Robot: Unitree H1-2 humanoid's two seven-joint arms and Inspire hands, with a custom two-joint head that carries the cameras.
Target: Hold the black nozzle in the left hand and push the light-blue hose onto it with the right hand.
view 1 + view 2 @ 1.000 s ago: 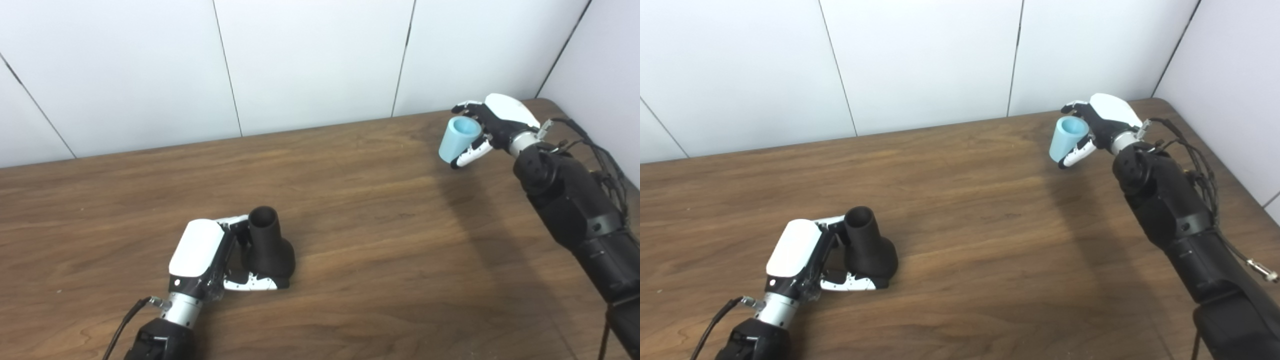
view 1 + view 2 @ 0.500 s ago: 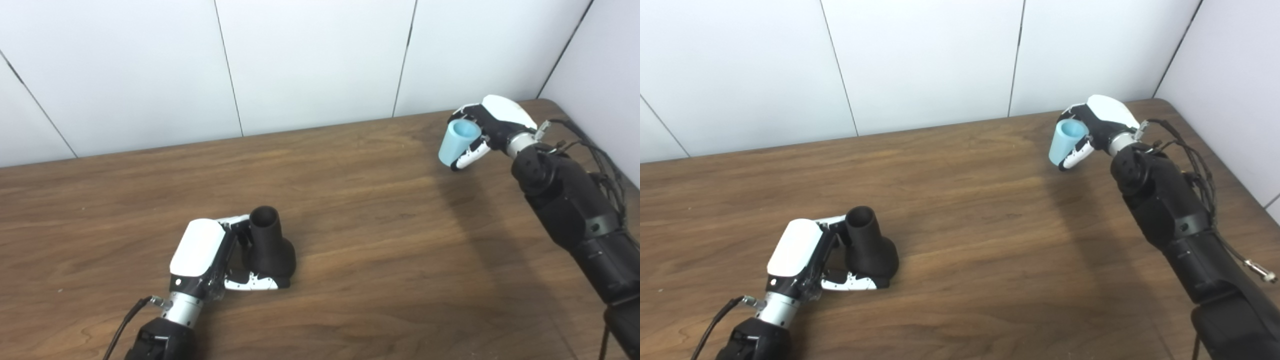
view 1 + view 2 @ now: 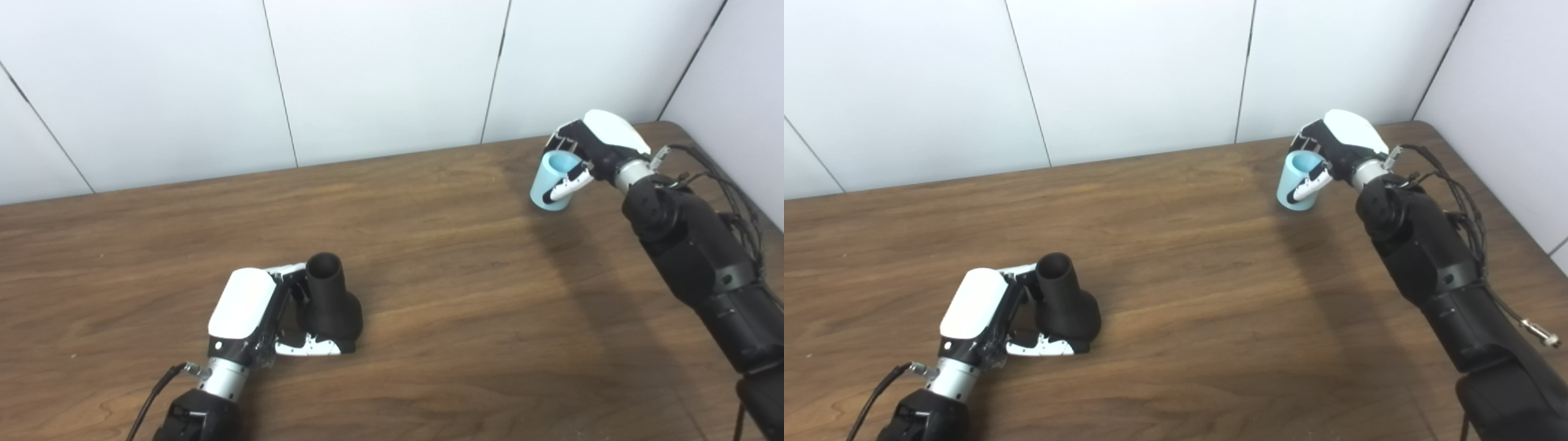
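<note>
Wooden bench (image 3: 429,318): left hand (image 3: 257,318) clasping upright black flared plastic nozzle (image 3: 329,300); right hand (image 3: 591,150) closed around short light-blue hose (image 3: 548,187), far right corner.

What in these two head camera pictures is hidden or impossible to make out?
- Both views: the nozzle's left side, behind the left hand.
- Both views: whether the blue hose touches the table.
- Both views: the hose's far side, behind the right hand.
</note>
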